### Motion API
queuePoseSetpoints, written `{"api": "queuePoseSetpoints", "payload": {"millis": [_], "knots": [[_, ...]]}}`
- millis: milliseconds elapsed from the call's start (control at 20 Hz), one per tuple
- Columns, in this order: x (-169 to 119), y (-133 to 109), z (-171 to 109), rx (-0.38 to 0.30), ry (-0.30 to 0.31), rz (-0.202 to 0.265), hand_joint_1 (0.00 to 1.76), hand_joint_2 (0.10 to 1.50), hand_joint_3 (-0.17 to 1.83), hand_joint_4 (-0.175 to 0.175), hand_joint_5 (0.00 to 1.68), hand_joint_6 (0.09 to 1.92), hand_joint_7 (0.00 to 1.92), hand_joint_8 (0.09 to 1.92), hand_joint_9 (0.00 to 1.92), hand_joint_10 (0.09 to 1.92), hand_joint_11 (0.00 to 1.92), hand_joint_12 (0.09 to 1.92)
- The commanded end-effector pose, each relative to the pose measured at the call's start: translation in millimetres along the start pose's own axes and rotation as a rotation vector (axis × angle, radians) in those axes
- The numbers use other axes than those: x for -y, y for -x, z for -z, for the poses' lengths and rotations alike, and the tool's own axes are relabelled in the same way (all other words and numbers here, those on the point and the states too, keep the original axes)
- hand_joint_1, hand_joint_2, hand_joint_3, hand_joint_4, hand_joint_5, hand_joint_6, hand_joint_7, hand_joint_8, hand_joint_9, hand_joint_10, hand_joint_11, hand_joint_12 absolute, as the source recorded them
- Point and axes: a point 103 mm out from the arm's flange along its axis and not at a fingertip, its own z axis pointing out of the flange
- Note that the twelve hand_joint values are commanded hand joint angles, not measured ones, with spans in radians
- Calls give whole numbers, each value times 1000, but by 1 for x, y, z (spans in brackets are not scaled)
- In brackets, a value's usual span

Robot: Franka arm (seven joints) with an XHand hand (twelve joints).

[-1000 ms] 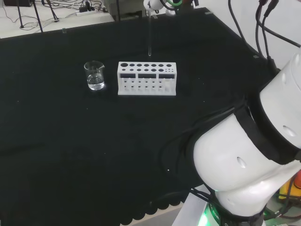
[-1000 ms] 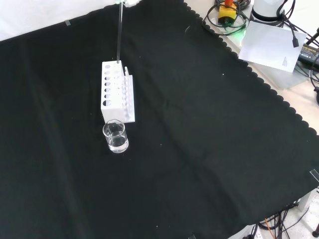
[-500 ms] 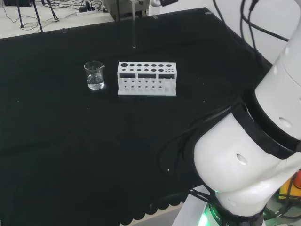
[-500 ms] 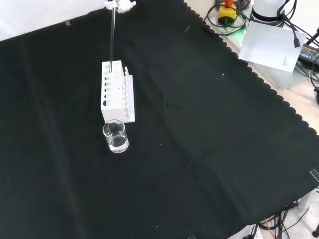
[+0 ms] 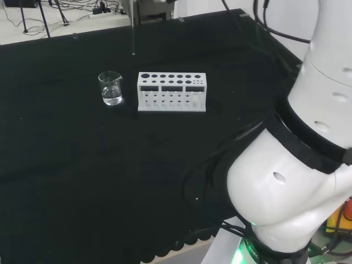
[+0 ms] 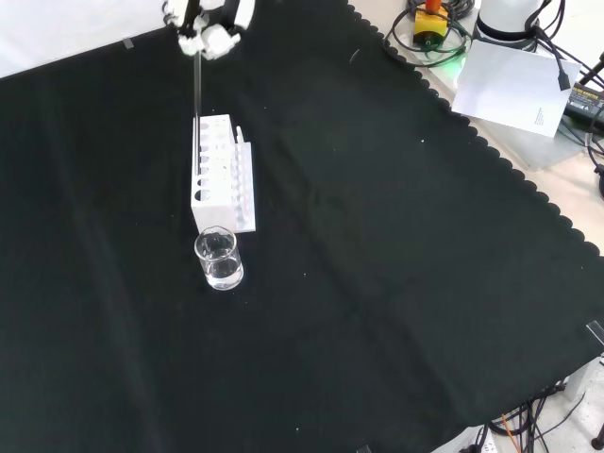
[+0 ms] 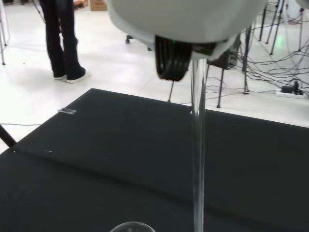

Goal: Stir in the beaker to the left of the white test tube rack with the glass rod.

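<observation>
In the front view the hand is near the top, its fingers curled round the upper end of a clear glass rod. The rod hangs upright, and its lower part crosses the picture of the white test tube rack. A small glass beaker with a little clear liquid stands just in front of the rack. In the head view the rod hangs above the cloth, behind the gap between beaker and rack. In the wrist view the rod runs down beside the beaker's rim.
The arm's big white links stand at the head view's right. Past the scalloped cloth edge lie a white sheet, a yellow and red device and cables. Bare black cloth surrounds beaker and rack.
The hand has carried the rod to the left in the head view, from over the rack's far side to a spot nearer the beaker. In the front view it came lower and nearer.
</observation>
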Motion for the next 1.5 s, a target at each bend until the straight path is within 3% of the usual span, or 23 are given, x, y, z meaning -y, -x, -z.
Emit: {"api": "queuePoseSetpoints", "payload": {"millis": [50,650,1500], "knots": [[-28,-14,-28,-62,-8,71,1328,589,807,-175,1203,591,1331,909,1866,441,1744,753],[-57,-29,-68,-103,-33,156,1328,593,798,-175,1206,582,1330,906,1869,435,1742,757],[-62,-36,-133,-150,-114,204,1329,589,802,-175,1211,579,1335,900,1874,432,1743,761]]}}
